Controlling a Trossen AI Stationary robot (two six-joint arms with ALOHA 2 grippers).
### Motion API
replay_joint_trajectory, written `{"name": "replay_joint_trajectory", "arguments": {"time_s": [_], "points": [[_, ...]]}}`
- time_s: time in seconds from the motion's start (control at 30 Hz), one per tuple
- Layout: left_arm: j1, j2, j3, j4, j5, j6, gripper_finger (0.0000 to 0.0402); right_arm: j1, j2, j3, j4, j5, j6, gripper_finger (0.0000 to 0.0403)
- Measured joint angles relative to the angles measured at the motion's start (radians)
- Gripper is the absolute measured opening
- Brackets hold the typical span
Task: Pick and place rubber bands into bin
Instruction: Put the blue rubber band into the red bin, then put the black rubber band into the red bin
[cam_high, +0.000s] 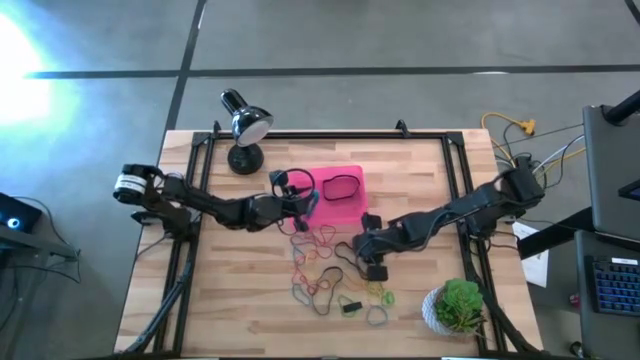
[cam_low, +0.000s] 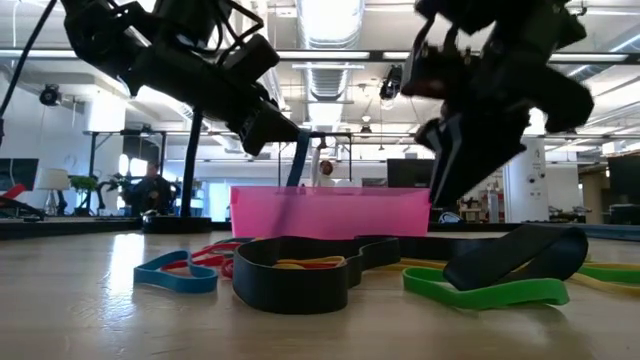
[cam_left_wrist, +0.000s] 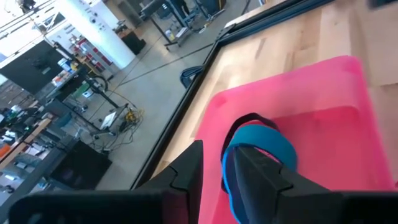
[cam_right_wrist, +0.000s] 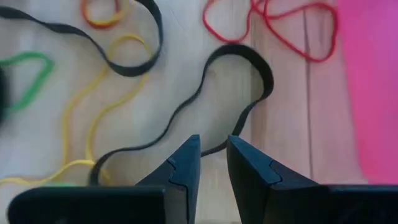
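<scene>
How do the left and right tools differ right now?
The left tool is over the pink bin, a blue rubber band hanging on one finger; the right tool is over the wooden table beside the bin, holding nothing, a black band just ahead. Both have narrow finger gaps.

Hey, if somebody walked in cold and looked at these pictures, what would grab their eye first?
The bright pink bin mid-table, with the left end effector over it, a blue rubber band hanging on one finger. Next, the tangle of coloured rubber bands spread in front of the bin, where the right end effector hovers low over a black band.
</scene>
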Motion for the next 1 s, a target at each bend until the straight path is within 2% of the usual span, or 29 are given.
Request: {"name": "replay_joint_trajectory", "arguments": {"time_s": [0.27, 0.43, 0.57, 0.87, 1.0], "points": [[0.013, -0.001, -0.001, -0.061, -0.018, -0.01, 0.0076, -0.007, 0.086, 0.005, 0.063, 0.001, -0.014, 0.0068], [0.039, -0.027, 0.071, -0.341, 0.029, -0.121, 0.0076, -0.006, 0.072, 0.006, 0.063, 0.002, -0.01, 0.0068], [0.051, -0.032, 0.154, -0.523, 0.085, -0.129, 0.0076, -0.007, 0.049, 0.01, 0.064, 0.003, -0.009, 0.0068], [0.038, -0.037, 0.205, -0.536, 0.092, -0.108, 0.0076, -0.006, 0.064, 0.0, 0.063, 0.014, -0.007, 0.0068], [0.021, -0.044, 0.203, -0.563, 0.095, -0.147, 0.0076, -0.007, 0.066, -0.007, 0.062, 0.088, -0.007, 0.0068]]}}
